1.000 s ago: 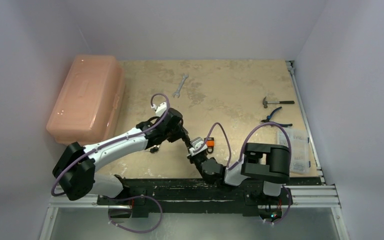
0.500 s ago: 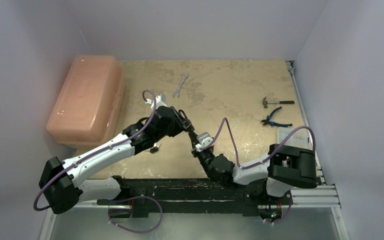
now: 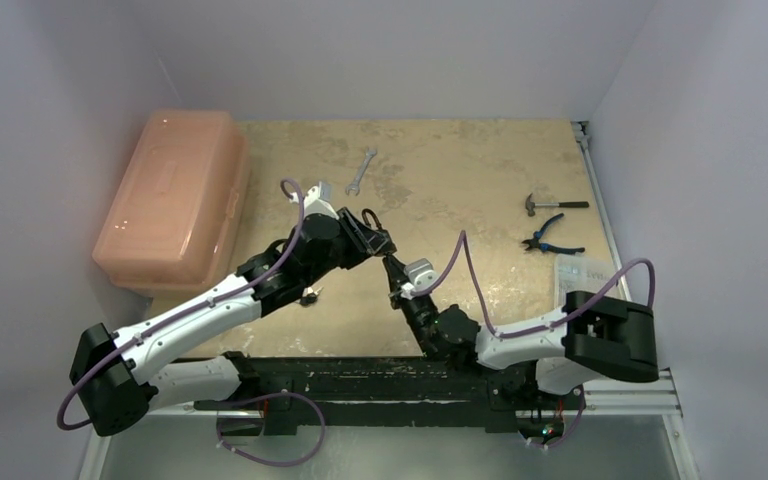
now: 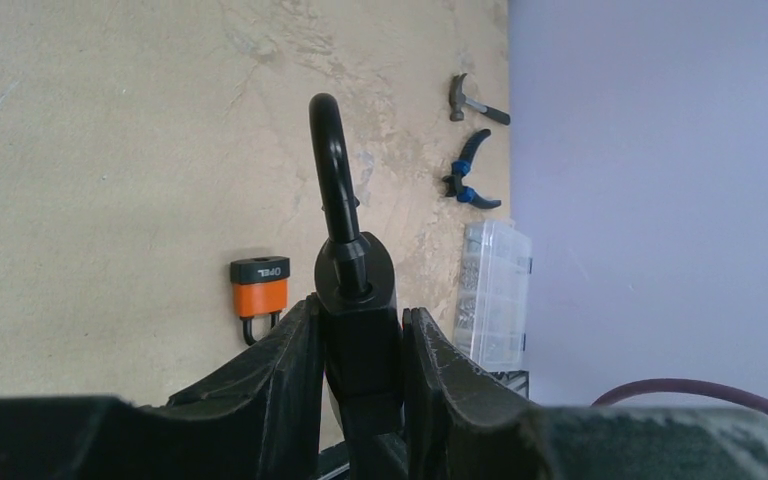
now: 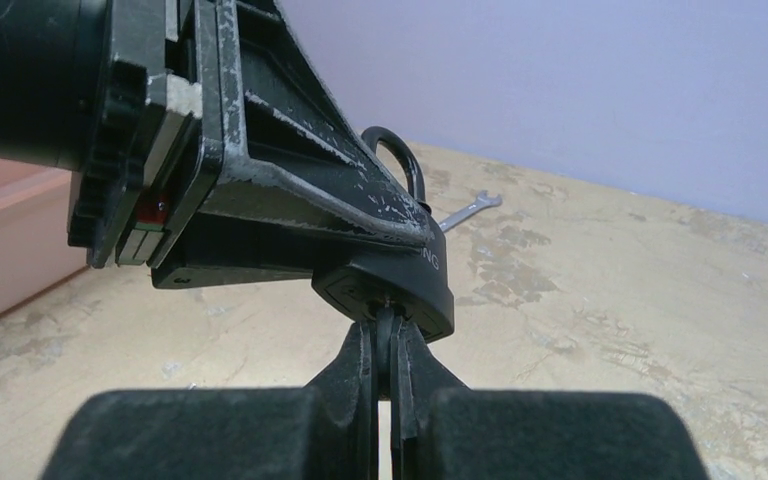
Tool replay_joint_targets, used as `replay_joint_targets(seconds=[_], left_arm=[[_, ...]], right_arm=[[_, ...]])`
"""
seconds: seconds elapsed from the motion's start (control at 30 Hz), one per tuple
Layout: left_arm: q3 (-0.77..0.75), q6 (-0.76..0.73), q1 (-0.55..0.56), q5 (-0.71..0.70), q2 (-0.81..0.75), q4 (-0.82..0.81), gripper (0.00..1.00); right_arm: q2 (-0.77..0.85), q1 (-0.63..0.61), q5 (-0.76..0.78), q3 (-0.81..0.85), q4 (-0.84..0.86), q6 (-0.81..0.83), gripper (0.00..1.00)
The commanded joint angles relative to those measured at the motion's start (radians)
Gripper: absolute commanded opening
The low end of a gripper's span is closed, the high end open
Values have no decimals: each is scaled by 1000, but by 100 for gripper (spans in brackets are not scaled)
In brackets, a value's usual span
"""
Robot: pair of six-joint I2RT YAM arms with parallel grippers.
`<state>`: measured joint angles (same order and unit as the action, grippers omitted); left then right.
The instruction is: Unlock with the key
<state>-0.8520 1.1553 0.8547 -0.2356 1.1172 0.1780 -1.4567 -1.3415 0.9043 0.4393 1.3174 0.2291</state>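
Black padlock (image 4: 357, 285) stands in the middle of the left wrist view, its body clamped between the two fingers of the left gripper (image 4: 360, 322), which are narrowed on it. The shackle points up, away from the camera. Behind it on the beige table (image 4: 110, 150) lies an orange padlock (image 4: 259, 291), apart from the gripper. Further to the right are a small hammer (image 4: 476, 103), blue-handled pliers (image 4: 468, 181) and a clear plastic organizer box (image 4: 495, 290), near the purple wall.

From the right wrist view, the right gripper (image 5: 387, 338) is pinched nearly closed on a thin key (image 5: 386, 322). The key goes up to the underside of the padlock body, which the left gripper holds just above. I cannot tell how deep it sits in the keyhole. A wrench (image 5: 471, 209) lies on the table behind, and the edge of a pink box (image 5: 10, 240) shows at the left.

From the top view, both arms meet over the middle of the table, held above it, gripper against gripper. The pink box lies along the left edge. The wrench is near the far side, and the hammer, pliers and organizer are at the right edge. A small dark object (image 3: 308, 296) lies beside the left arm; it is too small to name.
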Motion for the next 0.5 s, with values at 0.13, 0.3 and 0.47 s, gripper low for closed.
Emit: replay_joint_targets(seconds=[0.13,0.3,0.47], left_arm=[[-52,-130,48,50,-42,-30,0],[-73,-186,47,2,-38,-52,0],[-52,-238,47,35,-41,-135,0]], right_arm=[[254,5,-272,40,-301,-162,50],[429,4,-455,13,-579,-325,76],[620,15,-397,-19,-760,-494,95]])
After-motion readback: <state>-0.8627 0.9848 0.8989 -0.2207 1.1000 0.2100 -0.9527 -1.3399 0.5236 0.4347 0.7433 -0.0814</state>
